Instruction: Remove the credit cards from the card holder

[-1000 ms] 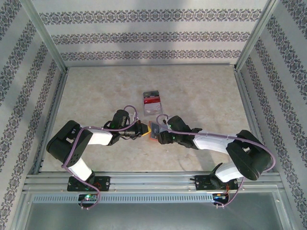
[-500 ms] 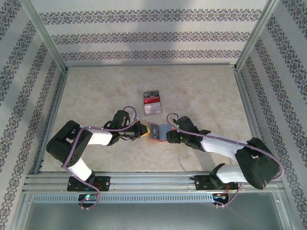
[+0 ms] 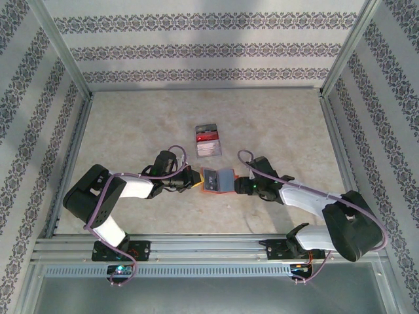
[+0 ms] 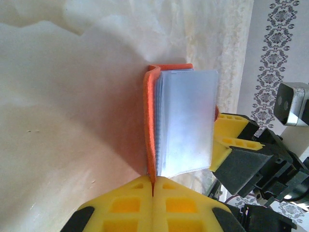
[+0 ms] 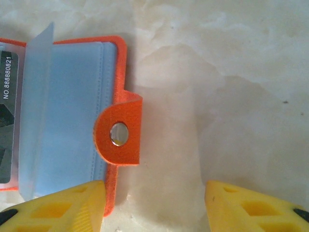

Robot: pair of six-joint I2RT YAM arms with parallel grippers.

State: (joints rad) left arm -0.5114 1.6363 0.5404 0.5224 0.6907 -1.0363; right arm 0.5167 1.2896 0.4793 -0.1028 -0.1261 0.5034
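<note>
The orange card holder lies opened on the table between the two grippers, grey-blue inside up. My left gripper is shut on the edge of its orange cover, and clear sleeves fan out beside that cover. A card with printed digits shows in a sleeve at the left edge of the right wrist view. My right gripper is open at the holder's right side, just short of the snap tab. Its left finger overlaps the flap's corner, with bare table between the fingers.
A clear tray with red and pale contents stands just behind the holder. Metal rails and patterned walls border the tabletop. The right gripper's yellow finger shows behind the sleeves in the left wrist view.
The right gripper has drawn back to the right and its jaws have narrowed a little. The holder's right flap has swung open and now lies flat. The left gripper has stayed put.
</note>
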